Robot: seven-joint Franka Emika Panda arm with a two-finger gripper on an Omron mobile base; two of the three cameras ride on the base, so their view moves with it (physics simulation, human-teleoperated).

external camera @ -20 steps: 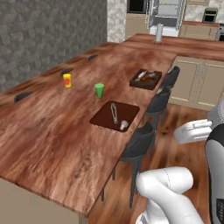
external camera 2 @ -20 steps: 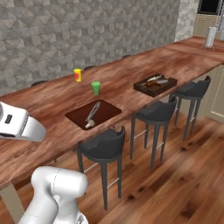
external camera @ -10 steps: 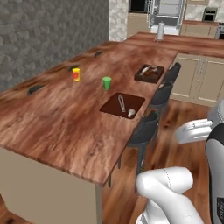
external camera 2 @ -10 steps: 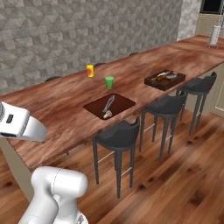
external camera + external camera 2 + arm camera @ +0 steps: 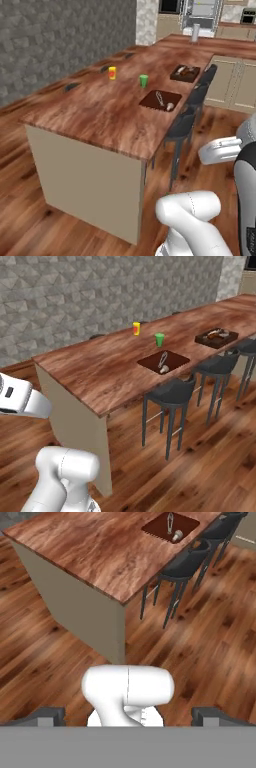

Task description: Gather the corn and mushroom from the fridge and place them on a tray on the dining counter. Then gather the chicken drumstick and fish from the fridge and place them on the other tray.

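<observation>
The dark near tray (image 5: 152, 100) (image 5: 176, 360) (image 5: 155, 525) lies on the wooden dining counter (image 5: 105, 110) (image 5: 100, 368). On it are a pair of metal tongs and a white mushroom (image 5: 170, 106) (image 5: 164, 369) (image 5: 177, 534). Farther along the counter, the second tray (image 5: 176, 75) (image 5: 209, 342) holds brownish items too small to name. My gripper (image 5: 129, 714) hangs over the wood floor, well short of the counter's end. It is open with nothing between its fingertips (image 5: 50, 716).
A yellow cup (image 5: 112, 73) (image 5: 136, 329) and a green cup (image 5: 143, 80) (image 5: 159, 339) stand on the counter. Dark stools (image 5: 182, 125) (image 5: 172, 393) (image 5: 187, 559) line its right side. A steel appliance (image 5: 202, 12) stands at the far back, beyond a paper towel roll (image 5: 195, 32).
The whole picture has shifted: the base has backed away along the counter, whose near end and side panel now show. The trays and cups keep their places on it.
</observation>
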